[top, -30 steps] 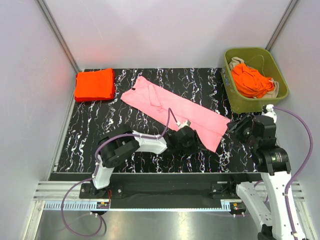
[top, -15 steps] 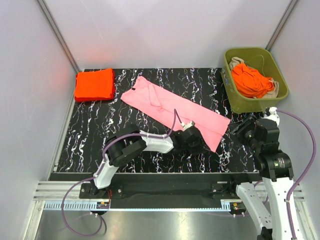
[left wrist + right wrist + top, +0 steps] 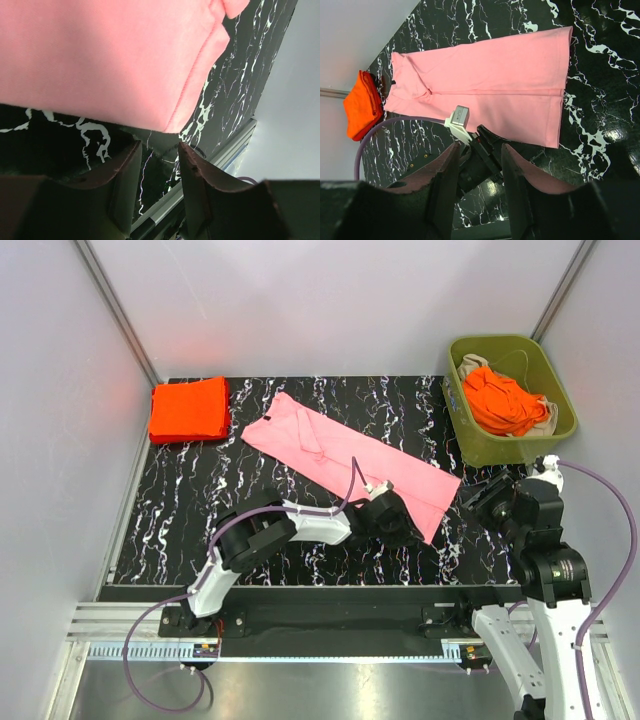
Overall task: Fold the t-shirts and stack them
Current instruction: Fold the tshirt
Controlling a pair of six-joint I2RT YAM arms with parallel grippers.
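Observation:
A light pink t-shirt (image 3: 350,455), folded into a long strip, lies diagonally across the black marble table; it also shows in the right wrist view (image 3: 485,85). My left gripper (image 3: 405,530) is low at the strip's near right corner. In the left wrist view the gripper (image 3: 157,147) is open and empty, with the pink hem (image 3: 100,60) just beyond its tips. My right gripper (image 3: 478,498) hovers right of the strip, open and empty (image 3: 480,150). A folded orange-red t-shirt (image 3: 188,408) lies at the far left. More orange-red shirts (image 3: 500,400) are crumpled in the bin.
The olive-green bin (image 3: 560,390) stands at the far right corner, a beige cloth also in it. White walls close the table on three sides. The left arm's cable (image 3: 345,485) arcs over the pink strip. A metal rail (image 3: 330,645) runs along the near edge.
My left gripper has slid right along the near edge of the pink shirt toward its right corner. My right arm has hardly moved. The shirts have not moved.

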